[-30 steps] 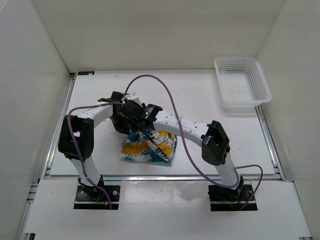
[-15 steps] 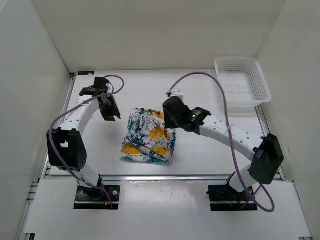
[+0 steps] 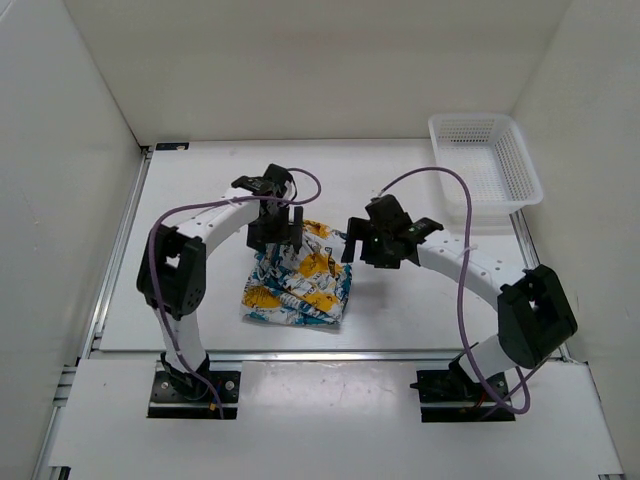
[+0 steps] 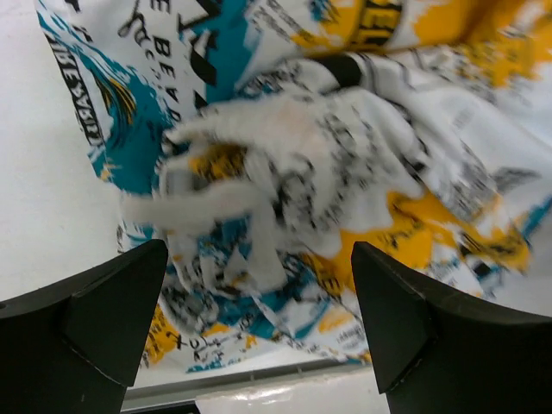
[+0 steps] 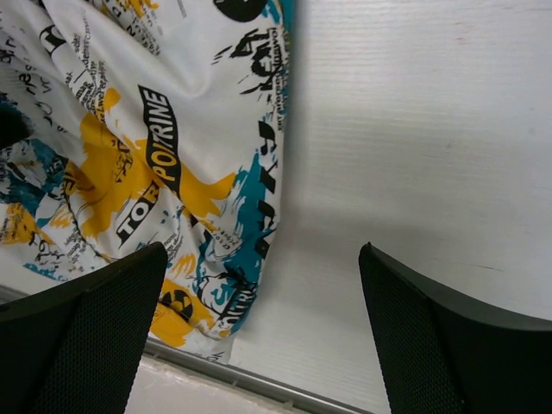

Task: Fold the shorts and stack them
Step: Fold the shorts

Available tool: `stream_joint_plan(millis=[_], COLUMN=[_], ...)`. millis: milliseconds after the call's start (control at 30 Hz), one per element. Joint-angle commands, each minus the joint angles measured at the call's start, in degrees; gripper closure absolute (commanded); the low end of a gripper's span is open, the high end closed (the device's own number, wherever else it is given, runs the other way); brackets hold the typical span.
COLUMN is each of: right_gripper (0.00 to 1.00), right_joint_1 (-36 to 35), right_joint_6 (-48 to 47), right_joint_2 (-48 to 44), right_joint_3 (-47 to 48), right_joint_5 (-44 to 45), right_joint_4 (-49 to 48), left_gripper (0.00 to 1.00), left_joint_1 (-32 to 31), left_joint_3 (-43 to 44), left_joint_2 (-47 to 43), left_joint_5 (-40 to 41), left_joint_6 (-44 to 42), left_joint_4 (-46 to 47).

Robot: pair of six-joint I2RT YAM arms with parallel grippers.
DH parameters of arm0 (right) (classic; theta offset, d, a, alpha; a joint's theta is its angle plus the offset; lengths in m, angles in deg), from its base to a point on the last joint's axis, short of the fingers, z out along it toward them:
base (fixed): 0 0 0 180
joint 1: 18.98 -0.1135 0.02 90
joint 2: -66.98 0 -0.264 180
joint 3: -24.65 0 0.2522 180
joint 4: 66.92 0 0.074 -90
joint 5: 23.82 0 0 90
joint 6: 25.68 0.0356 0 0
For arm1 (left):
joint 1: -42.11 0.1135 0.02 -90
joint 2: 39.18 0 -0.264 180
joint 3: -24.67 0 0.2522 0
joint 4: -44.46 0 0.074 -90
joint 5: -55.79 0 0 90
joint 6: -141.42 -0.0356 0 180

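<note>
Top external view, item one: shorts [image 3: 298, 285], white fabric printed with teal, yellow and black patches, lying in a rumpled, roughly square bundle on the white surface [image 3: 400, 190], left of centre and towards the near edge. The far edge of the bundle is covered by the left tool [image 3: 283, 243]; the folds beneath it cannot be made out from above.

Item two: left tool, pointing down over the far part of the shorts. Left wrist view: both fingers [image 4: 95, 328] are spread wide with nothing gripped; bunched fabric fills most of the picture and runs off the top and right. Whether the fingertips touch the cloth cannot be told.

Item three: right tool [image 3: 352, 242], just beside the far right corner of the shorts. Right wrist view: fingers are spread wide with nothing gripped; the right edge of the shorts lies on the left, bare surface on the right, and the garment is cut off at the top and left.

Item four: white plastic mesh basket [image 3: 484, 170], at the far right corner of the surface, well apart from the shorts. Only its own mesh floor and walls show inside.
</note>
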State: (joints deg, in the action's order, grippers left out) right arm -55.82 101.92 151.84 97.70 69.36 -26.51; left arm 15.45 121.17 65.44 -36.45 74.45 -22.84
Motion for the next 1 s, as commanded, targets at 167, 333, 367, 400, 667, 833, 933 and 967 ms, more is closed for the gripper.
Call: stream_joint_plan(millis=[167, 333, 367, 400, 667, 833, 933, 967], right_gripper=[0.01, 0.09, 0.1, 0.15, 0.94, 1.0, 1.0, 1.0], right_joint_1=[0.28, 0.28, -0.51, -0.51, -3.59, -4.12, -4.12, -4.81], right_joint_6=[2.12, 3.26, 3.26, 3.79, 3.79, 2.56, 3.18, 3.18], right_joint_2=[6.54, 10.94, 10.94, 11.64, 13.85, 10.59, 11.2, 12.6], right_joint_3=[-2.77, -3.47, -3.48, -3.48, -0.41, 0.83, 3.98, 5.3], right_joint_5=[-7.4, -9.51, -10.03, -10.04, -6.27, -2.57, -2.04, -2.56], right_joint_4=[-9.6, -13.46, -13.99, -14.0, -13.3, -10.05, -8.64, -7.33], left_gripper=[0.11, 0.9, 0.9, 0.9, 0.9, 0.9, 0.9, 0.9], left_joint_1=[0.29, 0.29, 0.29, 0.81, 3.1, 5.29, 6.96, 7.84], left_joint_3=[2.95, 4.1, 4.1, 4.62, 2.52, -3.8, -8.38, -9.08], left_joint_2=[7.35, 6.49, 5.87, 5.16, -4.59, -9.34, -8.47, -5.86], left_joint_5=[4.89, 3.73, 3.73, 3.73, 2.33, 4.09, 4.09, 4.09], left_joint_6=[-1.22, -1.23, -1.23, -0.71, -0.7, -0.7, -0.17, 0.35], left_joint_4=[1.42, 0.81, 0.8, 0.02, -4.02, -4.03, 0.44, 1.32])
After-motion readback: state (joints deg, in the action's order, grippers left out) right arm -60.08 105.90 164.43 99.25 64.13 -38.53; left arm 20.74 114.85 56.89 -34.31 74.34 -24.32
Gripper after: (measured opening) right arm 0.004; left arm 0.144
